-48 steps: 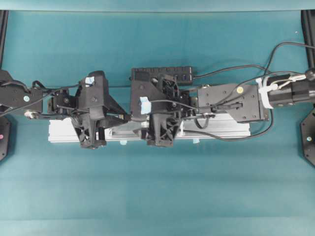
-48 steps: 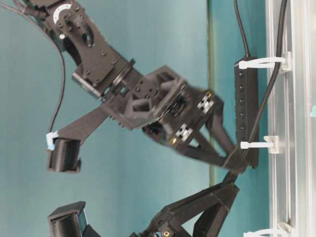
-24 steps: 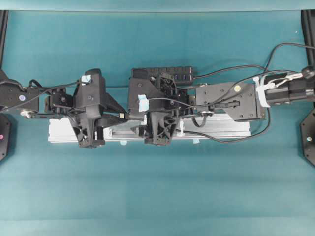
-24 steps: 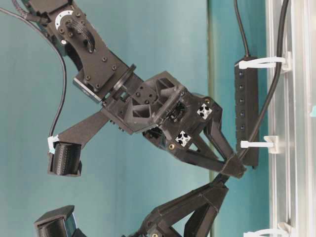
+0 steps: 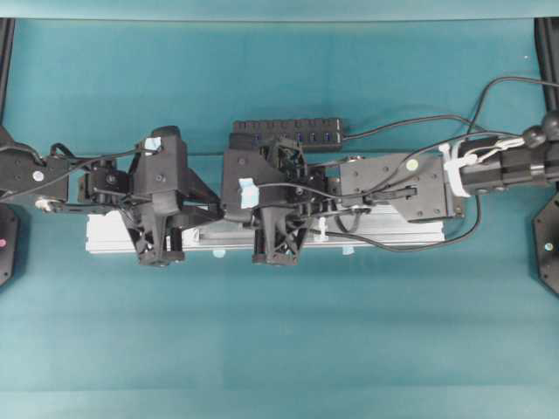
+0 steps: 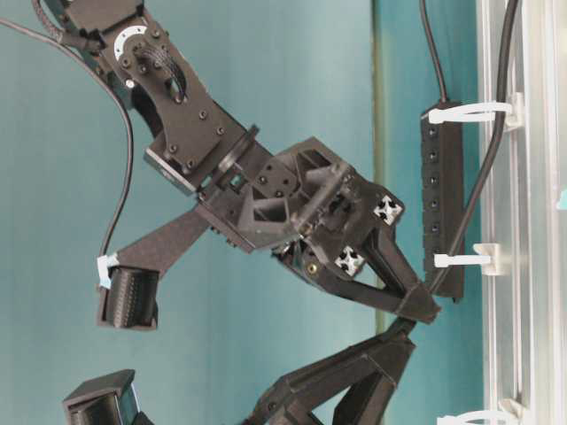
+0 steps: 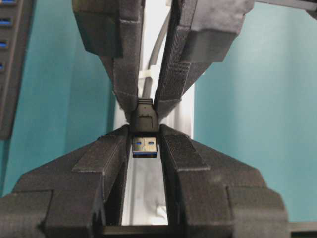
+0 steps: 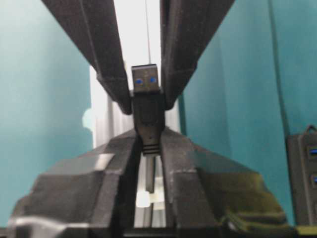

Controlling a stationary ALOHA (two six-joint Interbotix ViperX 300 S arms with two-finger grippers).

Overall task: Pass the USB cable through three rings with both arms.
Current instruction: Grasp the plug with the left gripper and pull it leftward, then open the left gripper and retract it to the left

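Both grippers pinch the plug (image 7: 144,130) tip to tip above the rail (image 5: 393,229): left gripper (image 7: 144,144) clamps its metal end, right gripper (image 8: 147,136) its black body. No writing is readable. The table-level view shows rings (image 6: 469,112), the cable (image 6: 483,168) through two.

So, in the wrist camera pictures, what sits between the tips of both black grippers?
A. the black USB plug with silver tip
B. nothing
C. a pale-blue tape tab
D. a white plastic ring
A: the black USB plug with silver tip sits clamped between the left gripper and the right gripper, facing each other.
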